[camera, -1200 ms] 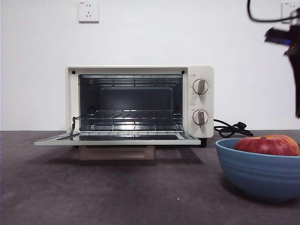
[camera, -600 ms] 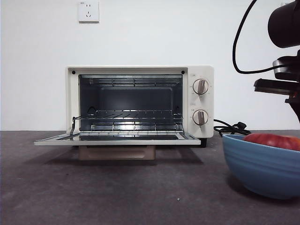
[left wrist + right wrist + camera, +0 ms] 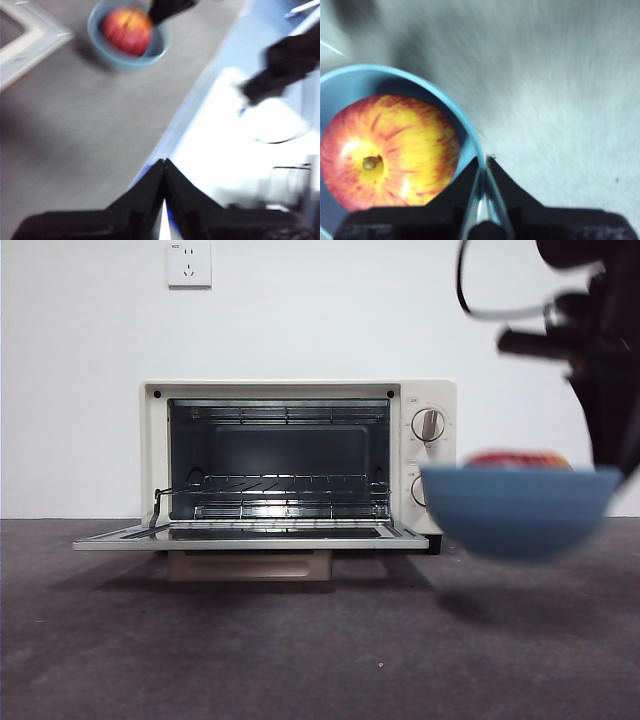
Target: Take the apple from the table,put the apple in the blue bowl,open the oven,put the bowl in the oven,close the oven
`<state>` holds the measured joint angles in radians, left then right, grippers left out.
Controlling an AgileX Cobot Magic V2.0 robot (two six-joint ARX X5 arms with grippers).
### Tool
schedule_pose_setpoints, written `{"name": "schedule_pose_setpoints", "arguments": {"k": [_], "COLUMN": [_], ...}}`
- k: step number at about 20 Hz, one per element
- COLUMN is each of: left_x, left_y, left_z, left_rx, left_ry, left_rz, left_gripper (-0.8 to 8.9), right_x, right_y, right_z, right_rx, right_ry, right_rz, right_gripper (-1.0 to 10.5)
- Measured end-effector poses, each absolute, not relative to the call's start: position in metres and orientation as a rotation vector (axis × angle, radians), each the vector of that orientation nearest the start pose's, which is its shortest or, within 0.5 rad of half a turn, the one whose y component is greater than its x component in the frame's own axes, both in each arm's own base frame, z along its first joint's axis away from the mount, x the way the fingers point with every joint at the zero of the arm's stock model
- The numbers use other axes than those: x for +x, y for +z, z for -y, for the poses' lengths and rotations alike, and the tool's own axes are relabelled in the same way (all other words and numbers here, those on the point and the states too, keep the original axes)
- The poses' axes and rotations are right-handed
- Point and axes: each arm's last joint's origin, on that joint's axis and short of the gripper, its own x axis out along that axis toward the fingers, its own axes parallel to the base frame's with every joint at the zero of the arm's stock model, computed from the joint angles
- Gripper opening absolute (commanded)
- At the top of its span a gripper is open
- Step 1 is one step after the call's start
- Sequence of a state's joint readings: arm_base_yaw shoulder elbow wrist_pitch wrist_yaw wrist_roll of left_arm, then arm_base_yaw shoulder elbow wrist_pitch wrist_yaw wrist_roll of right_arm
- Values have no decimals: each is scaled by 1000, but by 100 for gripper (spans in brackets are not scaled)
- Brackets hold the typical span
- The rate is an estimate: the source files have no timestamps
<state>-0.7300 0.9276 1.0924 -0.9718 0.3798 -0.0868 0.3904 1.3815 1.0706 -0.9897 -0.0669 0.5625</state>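
Nearest you, the table [image 3: 250,660] is bare dark grey. Your right gripper [image 3: 482,167] has its jaws clamped on the rim of the blue bowl [image 3: 515,510], one jaw inside, one outside, and the bowl hangs clear above the table at the right, blurred, its shadow below it. The apple [image 3: 390,150] sits inside the bowl, stem up. Your left gripper [image 3: 164,167] waits off beyond the table's edge, its jaws pressed together on nothing. Farther back, left of the bowl, the oven [image 3: 300,455] stands with its door folded down flat and its wire rack showing. A wall socket [image 3: 189,264] is above it.
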Motion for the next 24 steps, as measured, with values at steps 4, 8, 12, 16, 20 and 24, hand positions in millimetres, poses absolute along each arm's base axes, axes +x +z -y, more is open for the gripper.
{"name": "schedule_pose_setpoints", "arguments": {"k": [4, 8, 12, 16, 20, 24], "left_x": [116, 118, 117, 113, 110, 108], "left_y": [340, 338, 342, 344, 345, 346], "left_z": [101, 88, 75, 66, 63, 62], "left_rx": [194, 229, 213, 202, 210, 215], "left_ry": [-847, -792, -738, -704, -702, -705], "left_rz": [-901, -920, -886, -876, -853, -844], "left_gripper": [-6, -6, -6, -6, -6, -6], "right_x": [246, 286, 325, 349, 366, 380], "right_y": [292, 305, 295, 280, 294, 280], "right_z": [-110, -143, -183, -209, -222, -230], "right_rx": [315, 300, 291, 357, 444, 448], "right_ry": [49, 91, 127, 109, 124, 75], "right_rz": [-1280, -1267, -1300, -1329, -1282, -1336], "right_gripper": [-13, -13, -13, -13, -13, -13]}}
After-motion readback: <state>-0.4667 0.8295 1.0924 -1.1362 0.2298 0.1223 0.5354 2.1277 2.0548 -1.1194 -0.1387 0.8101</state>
